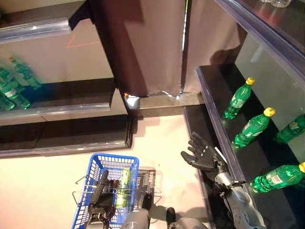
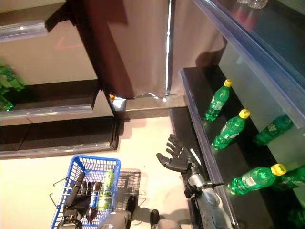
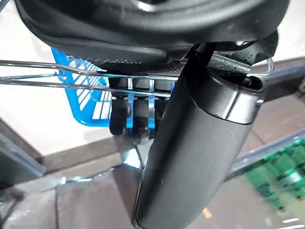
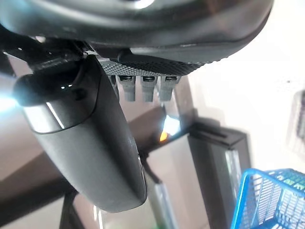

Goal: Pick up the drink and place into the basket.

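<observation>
A blue wire basket (image 1: 114,157) hangs at the lower left over the pale floor. A green drink bottle (image 1: 125,183) lies inside it. My left hand (image 1: 101,188) is curled round the basket's metal wire handle (image 3: 71,86), which runs between thumb and fingers in the left wrist view. My right hand (image 1: 202,155) floats open and holds nothing, to the right of the basket and just off the edge of the dark right shelf (image 1: 214,114). In the right wrist view its fingers (image 4: 143,88) are straight, with a corner of the basket (image 4: 267,200) beyond.
Three green bottles with yellow caps (image 1: 239,98) (image 1: 255,126) (image 1: 279,177) stand in a row on the right shelf, more behind them. Another shelf unit (image 1: 62,112) at the left holds several green bottles (image 1: 14,90). A dark panel (image 1: 143,47) rises at the back.
</observation>
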Tool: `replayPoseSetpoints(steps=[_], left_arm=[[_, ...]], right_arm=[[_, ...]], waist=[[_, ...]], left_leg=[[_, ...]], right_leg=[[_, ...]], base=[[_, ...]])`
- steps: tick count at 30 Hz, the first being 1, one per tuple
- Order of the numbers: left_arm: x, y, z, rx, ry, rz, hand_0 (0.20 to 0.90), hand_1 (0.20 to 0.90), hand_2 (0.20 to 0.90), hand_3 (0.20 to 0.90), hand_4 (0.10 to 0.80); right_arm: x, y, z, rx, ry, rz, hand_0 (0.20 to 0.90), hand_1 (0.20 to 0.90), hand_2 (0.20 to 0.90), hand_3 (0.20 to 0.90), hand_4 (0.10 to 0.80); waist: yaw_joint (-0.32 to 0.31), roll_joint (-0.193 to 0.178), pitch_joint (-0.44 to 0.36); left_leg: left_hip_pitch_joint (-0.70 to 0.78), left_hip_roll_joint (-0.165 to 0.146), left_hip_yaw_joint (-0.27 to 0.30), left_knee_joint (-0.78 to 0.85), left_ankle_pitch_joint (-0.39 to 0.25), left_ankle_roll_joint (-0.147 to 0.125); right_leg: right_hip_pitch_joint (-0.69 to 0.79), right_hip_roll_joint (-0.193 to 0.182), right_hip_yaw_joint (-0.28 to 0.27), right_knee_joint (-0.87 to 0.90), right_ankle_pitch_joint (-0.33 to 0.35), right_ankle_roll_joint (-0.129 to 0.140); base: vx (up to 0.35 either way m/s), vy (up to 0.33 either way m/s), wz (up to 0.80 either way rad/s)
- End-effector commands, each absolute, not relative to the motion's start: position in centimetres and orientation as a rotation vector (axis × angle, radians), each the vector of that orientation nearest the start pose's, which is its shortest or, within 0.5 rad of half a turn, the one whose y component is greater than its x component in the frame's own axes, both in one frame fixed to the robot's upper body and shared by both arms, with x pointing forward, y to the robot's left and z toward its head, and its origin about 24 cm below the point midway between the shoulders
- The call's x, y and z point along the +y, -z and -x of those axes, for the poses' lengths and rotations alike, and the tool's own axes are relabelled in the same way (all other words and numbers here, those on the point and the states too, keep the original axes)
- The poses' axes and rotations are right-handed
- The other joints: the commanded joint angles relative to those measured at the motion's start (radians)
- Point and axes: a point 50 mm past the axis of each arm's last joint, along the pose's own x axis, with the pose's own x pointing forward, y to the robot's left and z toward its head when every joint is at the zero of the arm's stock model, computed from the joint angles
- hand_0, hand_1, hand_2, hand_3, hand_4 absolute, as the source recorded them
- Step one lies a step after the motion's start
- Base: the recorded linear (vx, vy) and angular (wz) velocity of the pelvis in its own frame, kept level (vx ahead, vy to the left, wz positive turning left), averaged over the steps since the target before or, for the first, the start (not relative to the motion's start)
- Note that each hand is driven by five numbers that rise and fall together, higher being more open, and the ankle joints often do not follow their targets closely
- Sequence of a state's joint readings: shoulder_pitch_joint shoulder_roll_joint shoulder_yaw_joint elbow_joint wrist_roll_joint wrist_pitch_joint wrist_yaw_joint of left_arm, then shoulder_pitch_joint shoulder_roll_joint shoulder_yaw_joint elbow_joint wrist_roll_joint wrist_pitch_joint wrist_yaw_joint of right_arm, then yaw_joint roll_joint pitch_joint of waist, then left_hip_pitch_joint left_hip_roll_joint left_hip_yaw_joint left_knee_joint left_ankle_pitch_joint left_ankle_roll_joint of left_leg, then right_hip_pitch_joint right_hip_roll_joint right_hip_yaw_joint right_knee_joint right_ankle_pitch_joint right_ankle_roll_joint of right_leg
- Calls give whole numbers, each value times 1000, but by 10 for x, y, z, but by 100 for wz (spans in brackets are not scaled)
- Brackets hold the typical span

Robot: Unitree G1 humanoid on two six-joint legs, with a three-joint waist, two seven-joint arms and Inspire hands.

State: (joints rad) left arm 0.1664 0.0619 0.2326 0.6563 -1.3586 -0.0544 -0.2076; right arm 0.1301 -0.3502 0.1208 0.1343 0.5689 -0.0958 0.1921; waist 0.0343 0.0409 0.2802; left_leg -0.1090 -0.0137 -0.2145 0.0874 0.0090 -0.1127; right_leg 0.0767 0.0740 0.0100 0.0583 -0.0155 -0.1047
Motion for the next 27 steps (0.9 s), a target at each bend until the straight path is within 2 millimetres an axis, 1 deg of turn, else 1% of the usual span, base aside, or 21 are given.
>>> replayPoseSetpoints(steps=[1,2,3,4,5,6,7,8,9,10,11,13,14,15,16,17,19,20,23,25,27], left_arm=[[279,40,-181,-170,-365,1088,300,300,300,200,100],[281,41,-181,-163,-370,1087,300,300,300,200,100],[285,41,-182,-162,-375,1085,300,300,300,200,100],[287,40,-183,-159,-370,1079,300,300,300,200,100],[291,37,-185,-154,-362,1064,300,300,300,200,100],[292,36,-185,-155,-361,1062,300,300,300,200,100],[294,34,-187,-155,-349,1053,300,300,300,200,100],[294,34,-187,-152,-343,1052,300,300,300,200,100],[296,33,-188,-157,-344,1042,300,300,300,200,100],[300,31,-187,-169,-360,1036,300,300,300,200,100],[302,30,-186,-173,-364,1033,300,300,300,200,100],[306,29,-182,-186,-381,1031,300,300,300,200,100],[307,30,-181,-191,-384,1030,300,300,300,200,100],[307,29,-180,-193,-380,1032,300,300,300,200,100],[307,28,-181,-194,-375,1034,300,300,300,200,100],[306,26,-183,-193,-360,1037,300,300,300,200,100],[303,25,-188,-194,-346,1041,300,300,300,200,100],[300,24,-192,-197,-338,1042,300,300,300,200,100],[285,25,-202,-182,-312,1057,300,300,300,200,100],[275,27,-204,-165,-305,1060,300,300,300,200,100],[270,28,-205,-154,-301,1071,300,300,300,200,100]], right_arm=[[-197,-29,-228,-1,-226,-193,900,900,900,900,800],[-198,-28,-227,1,-218,-193,900,900,900,900,800],[-199,-28,-224,8,-221,-204,900,900,900,900,800],[-200,-28,-222,14,-215,-211,900,900,900,900,800],[-203,-26,-220,16,-195,-221,900,900,900,900,800],[-203,-26,-219,15,-193,-225,900,900,900,900,800],[-204,-25,-219,11,-181,-235,900,900,900,900,800],[-204,-25,-219,10,-180,-238,900,900,900,900,800],[-202,-24,-219,7,-183,-245,900,900,900,900,800],[-199,-23,-220,6,-198,-245,900,900,900,900,800],[-198,-23,-220,6,-203,-246,900,900,900,900,800],[-195,-23,-222,8,-225,-245,900,900,900,900,800],[-194,-23,-222,6,-229,-242,900,900,900,900,800],[-194,-23,-223,5,-229,-243,900,900,900,900,800],[-193,-24,-224,3,-227,-245,900,900,900,900,800],[-192,-25,-225,0,-220,-249,900,900,900,900,800],[-193,-26,-227,-7,-209,-254,900,900,900,900,800],[-193,-26,-228,-12,-201,-255,900,900,900,900,800],[-195,-23,-227,-8,-151,-258,900,900,900,900,800],[-201,-18,-223,-4,-111,-261,900,900,900,900,800],[-205,-16,-222,2,-85,-255,900,900,900,900,800]], waist=[[9,-13,-123],[1,-13,-129],[-11,-20,-139],[-18,-24,-145],[-27,-32,-153],[-29,-33,-155],[-35,-35,-156],[-35,-36,-156],[-35,-39,-156],[-25,-45,-158],[-16,-48,-157],[8,-49,-161],[14,-52,-162],[20,-57,-163],[22,-60,-162],[25,-70,-160],[21,-78,-158],[15,-81,-157],[-15,-84,-167],[-26,-86,-177],[-35,-85,-187]], left_leg=[[-2,-43,-24,-33,102,55],[15,-42,-20,-33,76,57],[34,-49,-5,-15,37,65],[46,-53,4,-6,17,71],[70,-56,17,1,-11,85],[78,-58,20,1,-17,92],[95,-60,33,4,-29,106],[97,-61,38,6,-33,110],[103,-64,57,12,-45,122],[104,-69,85,25,-60,132],[104,-69,107,34,-69,134],[107,-58,156,34,-76,139],[110,-56,174,33,-78,140],[115,-54,198,28,-79,139],[118,-53,214,24,-80,138],[125,-55,245,11,-78,131],[132,-58,270,-1,-76,125],[136,-59,280,-6,-75,124],[152,-56,294,-42,-69,129],[161,-59,296,-53,-69,129],[170,-59,300,-57,-71,127]], right_leg=[[59,-86,155,51,-98,157],[56,-103,152,56,-100,169],[52,-130,154,62,-99,193],[46,-145,154,63,-94,206],[21,-173,143,74,-80,224],[10,-180,139,80,-74,228],[-16,-194,128,98,-62,234],[-23,-197,125,103,-59,235],[-41,-208,108,117,-46,239],[-56,-230,69,128,-27,245],[-64,-244,41,131,-15,246],[-65,-273,-47,115,-11,243],[-66,-274,-72,106,-8,243],[-67,-266,-98,89,-5,242],[-67,-255,-112,72,-1,240],[-66,-229,-144,27,17,232],[-64,-206,-155,-15,36,225],[-66,-196,-152,-31,47,224],[-65,-154,-87,-59,56,205],[-51,-139,-73,-81,57,197],[-37,-127,-66,-100,58,191]], base=[[301,425,-70],[311,430,-65],[271,381,-57],[300,428,-57],[225,324,-43],[234,349,-48],[126,199,-35],[157,247,-51],[134,210,-62],[140,219,-85],[108,180,-90],[46,117,-79],[26,69,-85],[29,33,-99],[46,7,-129],[36,-13,-100],[30,-48,-79],[37,-92,-52],[48,-108,-42],[68,-123,-31],[77,-109,-7]])
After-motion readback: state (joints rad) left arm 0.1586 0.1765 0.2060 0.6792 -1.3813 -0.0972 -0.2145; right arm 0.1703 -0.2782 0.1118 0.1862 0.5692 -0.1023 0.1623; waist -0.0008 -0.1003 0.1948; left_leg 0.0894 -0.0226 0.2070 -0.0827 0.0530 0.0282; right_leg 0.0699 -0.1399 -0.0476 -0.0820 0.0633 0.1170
